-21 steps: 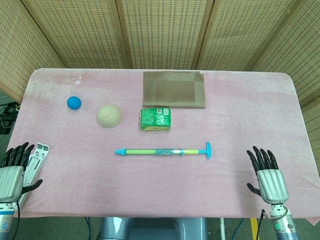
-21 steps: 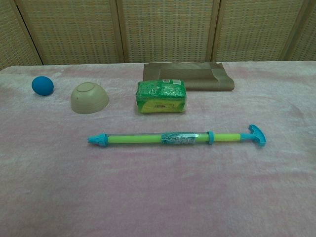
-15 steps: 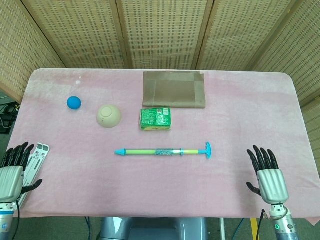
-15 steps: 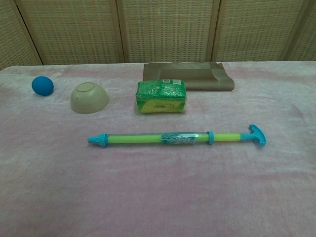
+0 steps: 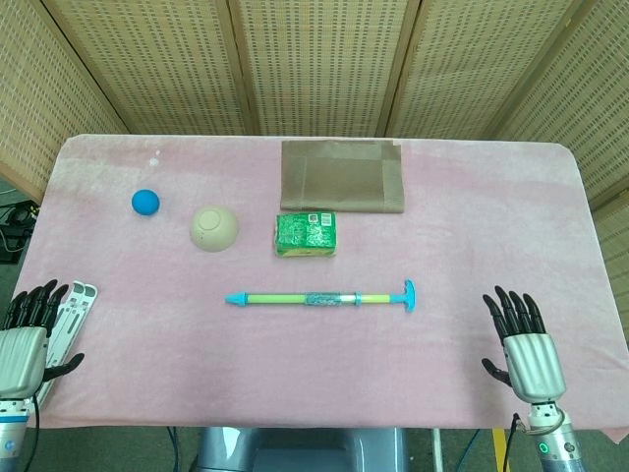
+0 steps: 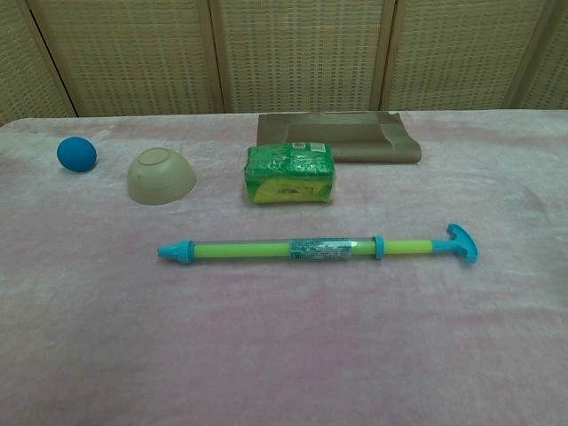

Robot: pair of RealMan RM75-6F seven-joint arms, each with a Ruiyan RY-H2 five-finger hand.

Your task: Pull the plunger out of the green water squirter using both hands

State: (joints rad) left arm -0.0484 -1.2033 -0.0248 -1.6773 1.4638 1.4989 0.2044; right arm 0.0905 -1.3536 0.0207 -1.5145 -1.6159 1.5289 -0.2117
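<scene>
the green water squirter (image 5: pixel 319 297) is laid flat across the middle of the pink table cloth (image 5: pixel 491 216), its nozzle (image 6: pixel 175 252) turned toward the left hand's side and its t-shaped plunger handle (image 6: pixel 461 242) toward the right hand's. the left hand (image 5: pixel 25 339) is held at the near left edge, fingers spread, nothing gripped. the right hand (image 5: pixel 524 342) is held at the near right edge, likewise spread and empty. both are kept well apart from the squirter. an upturned bowl (image 6: pixel 161 175) and a green packet (image 6: pixel 291 172) are seen behind it.

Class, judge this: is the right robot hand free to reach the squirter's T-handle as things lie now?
Probably yes. The right robot hand is open, and only bare pink cloth lies between it and the T-handle.
</scene>
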